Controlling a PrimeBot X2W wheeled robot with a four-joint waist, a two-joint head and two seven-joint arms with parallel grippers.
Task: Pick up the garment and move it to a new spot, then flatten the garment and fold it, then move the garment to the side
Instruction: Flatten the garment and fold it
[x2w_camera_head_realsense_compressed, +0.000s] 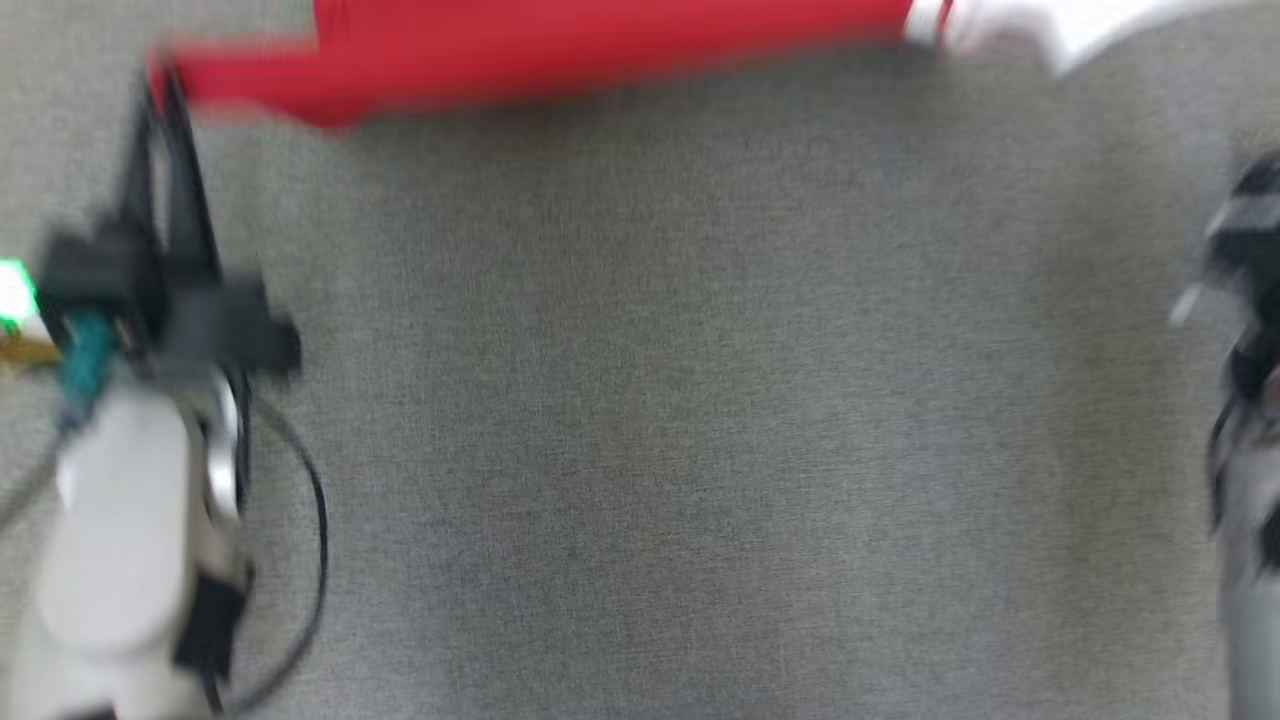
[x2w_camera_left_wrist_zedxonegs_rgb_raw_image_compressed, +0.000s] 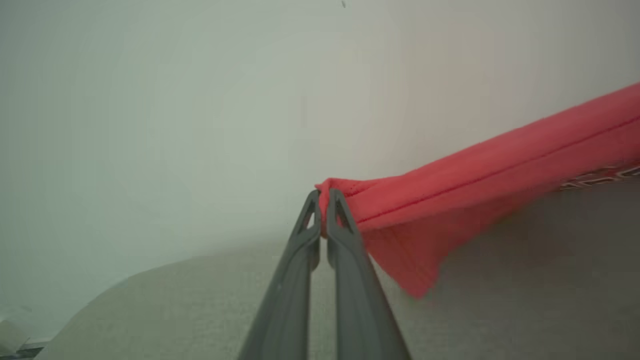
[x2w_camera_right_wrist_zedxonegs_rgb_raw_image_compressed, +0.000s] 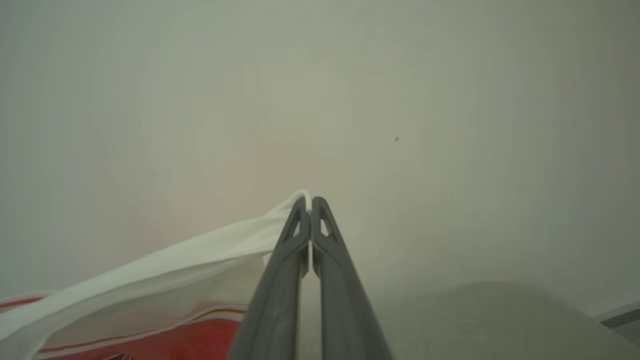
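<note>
Both of my end effectors are clamped tight on the garment (x2w_camera_head_realsense_compressed: 600, 50). My left end effector (x2w_camera_left_wrist_zedxonegs_rgb_raw_image_compressed: 322, 200) pinches a red corner with a stitched hem between its fingertips. The red cloth runs away to the right of that wrist view, with a loose flap drooping toward the grey worktop (x2w_camera_left_wrist_zedxonegs_rgb_raw_image_compressed: 500, 310). My right end effector (x2w_camera_right_wrist_zedxonegs_rgb_raw_image_compressed: 310, 205) nips a white edge of the same garment. This edge trails off to the lower left of its wrist view, above a red part with a thin stripe. From my head the picture is blurred: the garment spans the far edge of the worktop, red toward my left and white toward my right. My left end effector reaches up to its red end. I cannot tell whether the cloth touches the worktop.
</note>
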